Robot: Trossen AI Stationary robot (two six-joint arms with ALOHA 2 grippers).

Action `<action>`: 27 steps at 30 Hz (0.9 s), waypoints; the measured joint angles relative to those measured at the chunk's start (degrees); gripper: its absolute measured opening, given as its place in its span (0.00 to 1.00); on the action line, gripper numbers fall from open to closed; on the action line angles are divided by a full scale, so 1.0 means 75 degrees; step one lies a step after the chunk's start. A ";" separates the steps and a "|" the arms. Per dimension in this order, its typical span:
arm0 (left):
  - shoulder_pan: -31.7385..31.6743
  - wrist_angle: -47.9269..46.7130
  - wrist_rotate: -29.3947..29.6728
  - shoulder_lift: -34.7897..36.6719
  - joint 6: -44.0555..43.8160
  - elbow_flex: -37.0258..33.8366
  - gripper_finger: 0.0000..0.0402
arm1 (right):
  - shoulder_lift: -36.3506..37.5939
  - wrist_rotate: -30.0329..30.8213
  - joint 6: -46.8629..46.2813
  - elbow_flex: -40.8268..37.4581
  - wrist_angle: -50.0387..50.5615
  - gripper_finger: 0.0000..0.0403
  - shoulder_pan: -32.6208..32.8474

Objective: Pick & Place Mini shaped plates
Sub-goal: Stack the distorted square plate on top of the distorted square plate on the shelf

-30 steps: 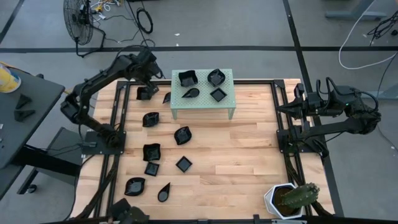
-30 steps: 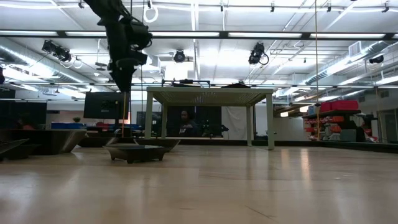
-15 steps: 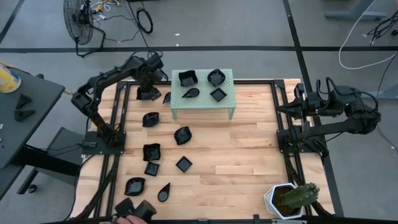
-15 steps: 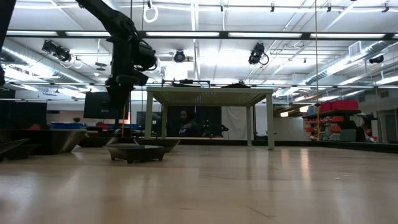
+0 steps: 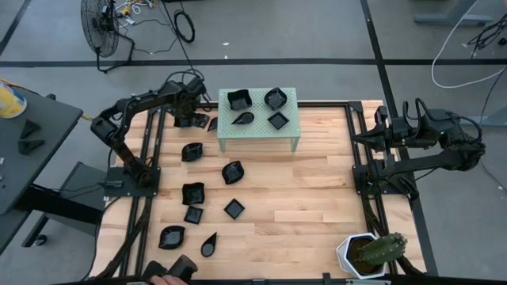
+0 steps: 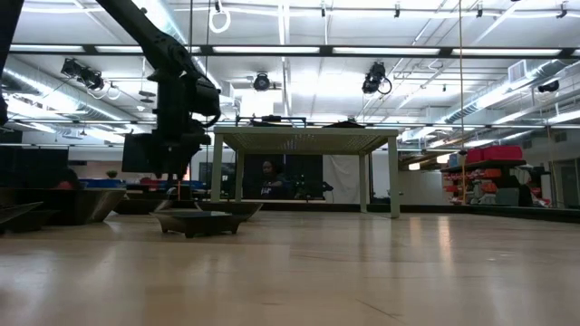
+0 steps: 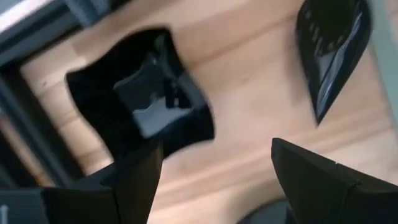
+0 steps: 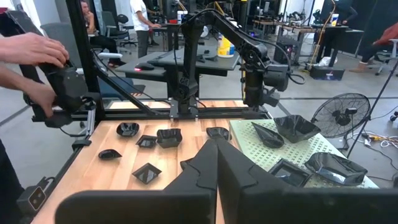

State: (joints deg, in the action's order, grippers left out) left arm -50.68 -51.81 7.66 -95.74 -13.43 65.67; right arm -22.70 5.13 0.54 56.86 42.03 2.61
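Sitting at about 10 o'clock on the desk (image 5: 317,182), just outside the near corner of the pale green stand (image 5: 257,131), the wavy-rimmed plate (image 5: 185,121) is the piece now targeted. A leaf-shaped plate (image 5: 212,124) lies just beside it, toward the stand. Four plates (image 5: 238,100) rest on the stand top; seven more plates (image 5: 192,192) lie spread from desk centre toward 7 o'clock.

The left tool (image 5: 187,111) hangs directly above the wavy-rimmed plate with its fingers (image 7: 127,180) spread wide, holding nothing; in the left wrist view the plate (image 7: 140,106) sits off to the left, ahead of the left finger. The right tool (image 5: 379,134) is parked at 3 o'clock, clenched and empty.

Step in hand, as judged: approach before the pick. The next move calls for a short descent so that one finger lands inside the raised rim and one outside, then closure.

Compared with one second earlier, the left arm has folded lower and drawn the tool down over the plate; the plates themselves have not shifted.
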 joint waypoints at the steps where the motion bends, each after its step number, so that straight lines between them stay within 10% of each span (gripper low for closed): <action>1: -0.0004 0.0238 0.0002 0.0000 -0.0127 -0.0049 0.75 | 0.0000 0.0001 0.0000 0.0000 0.0001 0.01 0.0001; 27: -0.0073 0.2811 0.0719 0.0000 -0.1266 -0.1589 0.72 | 0.0000 0.0003 0.0000 0.0000 0.0001 0.01 0.0000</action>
State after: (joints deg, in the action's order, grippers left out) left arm -51.22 -30.73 13.06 -95.74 -22.92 53.75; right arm -22.70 5.15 0.54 56.86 42.03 2.61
